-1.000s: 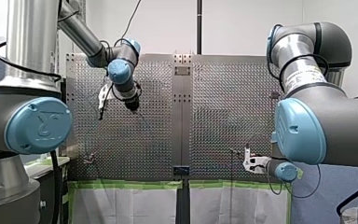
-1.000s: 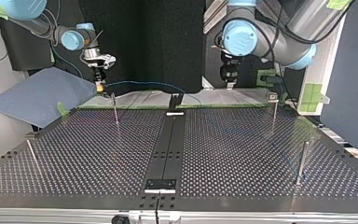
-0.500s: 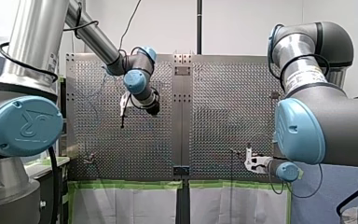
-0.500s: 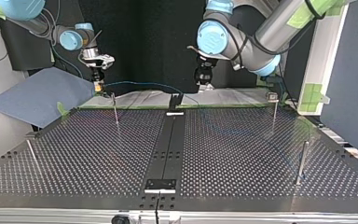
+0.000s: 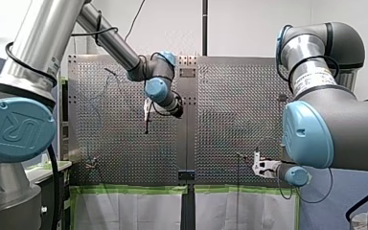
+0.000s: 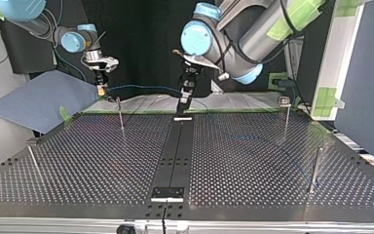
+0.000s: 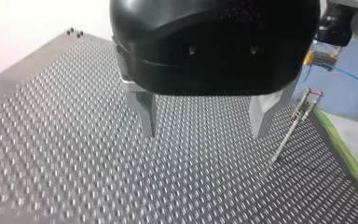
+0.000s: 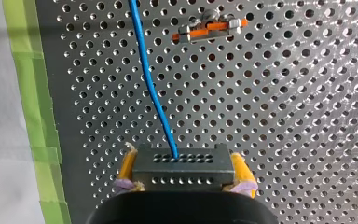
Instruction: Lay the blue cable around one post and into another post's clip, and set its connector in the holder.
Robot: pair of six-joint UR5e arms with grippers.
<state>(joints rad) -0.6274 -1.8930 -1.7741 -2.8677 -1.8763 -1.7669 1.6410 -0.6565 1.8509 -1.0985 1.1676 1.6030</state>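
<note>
Two arms, one end effector apiece: my left end effector (image 7: 203,131), my right end effector (image 8: 185,171); one blue cable (image 8: 153,88); one connector (image 8: 182,161); four posts counted in the top view: far left post (image 6: 120,116), far right post (image 6: 286,119), near left post (image 6: 33,161), near right post (image 6: 314,168); one orange clip (image 8: 209,29) in the right wrist view; one perforated tabletop (image 6: 248,161) under it all.

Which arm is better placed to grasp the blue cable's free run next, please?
Left, I think: my left gripper is open and empty over the table, whereas my right gripper is shut on the blue cable's connector.
</note>
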